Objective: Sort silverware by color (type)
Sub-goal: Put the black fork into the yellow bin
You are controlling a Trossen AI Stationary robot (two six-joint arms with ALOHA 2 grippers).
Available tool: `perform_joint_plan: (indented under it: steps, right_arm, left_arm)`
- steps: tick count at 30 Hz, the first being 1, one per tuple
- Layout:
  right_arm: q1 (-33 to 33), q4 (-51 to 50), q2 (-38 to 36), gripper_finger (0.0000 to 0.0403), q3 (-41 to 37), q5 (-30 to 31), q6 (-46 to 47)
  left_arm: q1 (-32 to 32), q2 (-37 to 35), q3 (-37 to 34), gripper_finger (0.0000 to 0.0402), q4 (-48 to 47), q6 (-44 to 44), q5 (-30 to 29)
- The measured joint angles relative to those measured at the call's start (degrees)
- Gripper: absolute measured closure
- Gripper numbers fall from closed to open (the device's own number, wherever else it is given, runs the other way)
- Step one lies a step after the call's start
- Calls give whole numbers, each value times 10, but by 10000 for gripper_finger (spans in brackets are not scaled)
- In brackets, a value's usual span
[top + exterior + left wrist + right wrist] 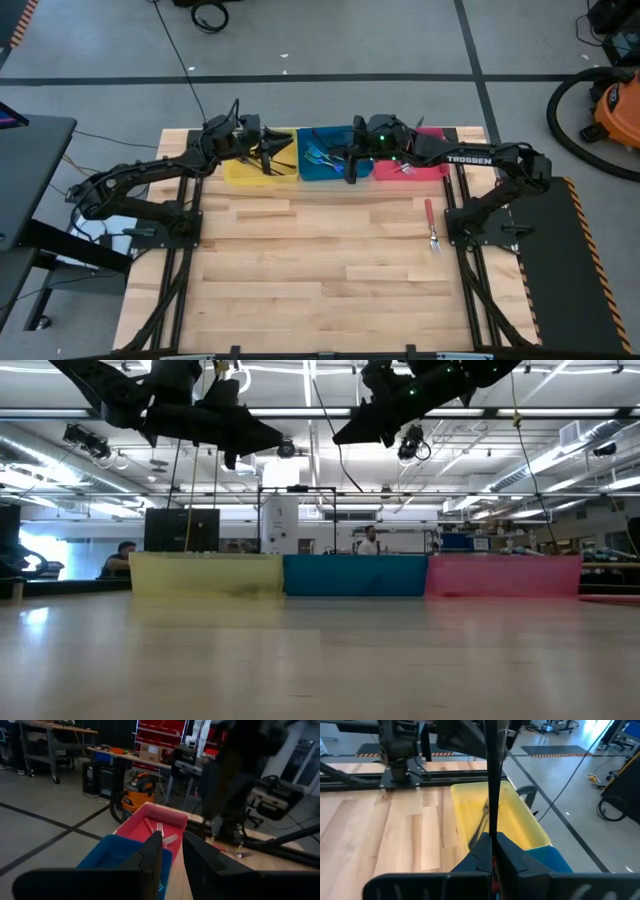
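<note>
Pinching a dark fork (pixel 491 780) upright between clenched fingers, the right gripper (pixel 492 851) is probably carrying it toward the yellow bin (pixel 520 827) ahead, while the left gripper (pixel 172 852) is waiting with parted fingers.

The only lettering I can read is the white word "TROSSEN" on the forearm of the right arm (pixel 470 159), at the far right of the table in the high view. Nothing else legible shows on the bins, the table or the room behind.
</note>
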Motion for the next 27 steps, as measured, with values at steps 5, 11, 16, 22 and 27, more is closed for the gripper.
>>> perform_joint_plan:
  steps: [5,11,16,22,27]
  right_arm:
    - [10,-7,0,393,0,0,0]
    - [16,-9,0,393,0,1,4]
    - [17,-9,0,393,0,1,6]
    - [28,-9,0,393,0,1,9]
    - [33,-10,0,393,0,2,6]
  left_arm:
    - [-9,0,0,324,3,-17,0]
    - [-32,0,0,324,4,-44,-12]
    - [-58,0,0,324,3,13,-14]
    - [-87,0,0,324,4,19,-27]
    - [-95,1,0,324,-11,-1,-28]
